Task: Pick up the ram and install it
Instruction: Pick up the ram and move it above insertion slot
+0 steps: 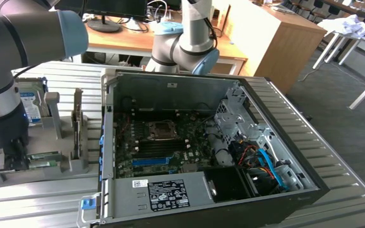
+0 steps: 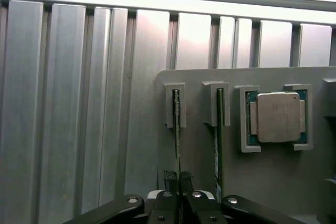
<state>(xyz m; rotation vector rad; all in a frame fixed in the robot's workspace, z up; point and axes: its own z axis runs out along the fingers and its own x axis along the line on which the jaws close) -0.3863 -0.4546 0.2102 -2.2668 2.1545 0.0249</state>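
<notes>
Plainly, the jaws were pinched narrow on the ram (image 2: 176,129), gripping its thin upper edge from both sides; the ram stood on edge in a slot of the grey holder (image 2: 199,156), its far end tucked into a raised end-guide, and it had not left that slot. In the wrist view the ram was seen edge-on, a dark sliver running from the guide to the jaws; a second stick (image 2: 219,129) stood just beside it in the neighbouring slot, parallel to it and apart from the jaws. Next along the holder lay the processor (image 2: 277,117), flat in its own square pocket (silver face up, green showing at its edges). The holder rested on the tabletop (image 2: 63,103), a surface of long aluminium slats.

In the exterior view the arm (image 1: 2,104) stood at that view's left, wrist vertical, with the jaws low at the holder's near end; a strip of green board showed in the holder just beside them. A hard drive (image 1: 35,99) with a blue label stood upright in the holder behind the arm. Just beside the holder, toward the exterior view's right, sat the case (image 1: 169,97), lying with its side off; the motherboard (image 1: 131,137) lay inside with its square socket (image 1: 163,130) near the middle and a row of dark slots next to that; blue and orange cables were bunched in the case's corner toward that view's right.
</notes>
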